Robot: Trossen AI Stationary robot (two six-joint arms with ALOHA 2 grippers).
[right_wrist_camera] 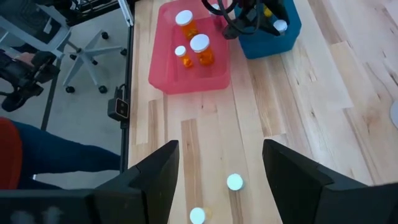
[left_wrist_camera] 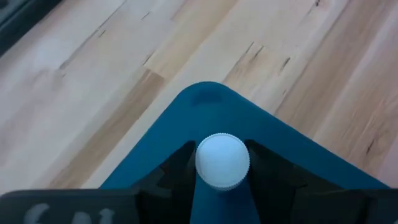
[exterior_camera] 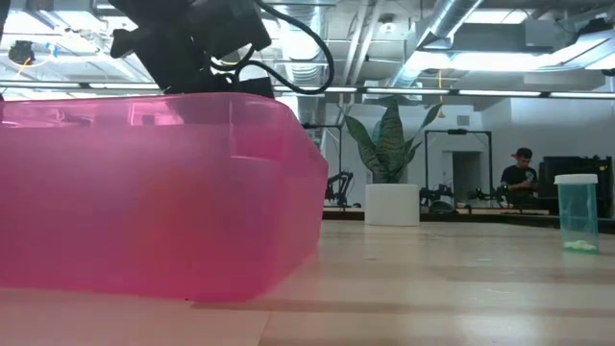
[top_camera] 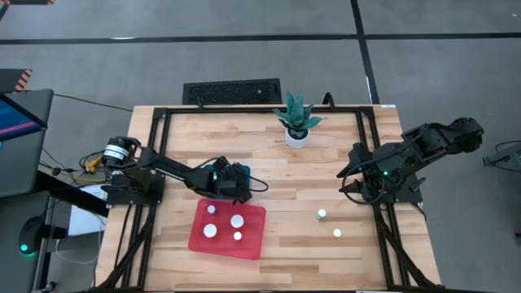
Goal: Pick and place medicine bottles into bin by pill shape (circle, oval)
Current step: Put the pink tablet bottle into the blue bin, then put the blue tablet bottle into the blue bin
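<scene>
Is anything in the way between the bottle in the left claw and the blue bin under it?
Nothing visible. The left claw grips a small white-capped medicine bottle right above the blue plastic bin, with only open air between them. The right claw waits open, far off over bare wood.

Pale matt wood table, glossy translucent pink plastic bin, ribbed white cap.

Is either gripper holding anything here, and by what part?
The left gripper grips a white-capped medicine bottle by its sides just under the cap, above the blue bin. The right gripper is open, holding nothing.
</scene>
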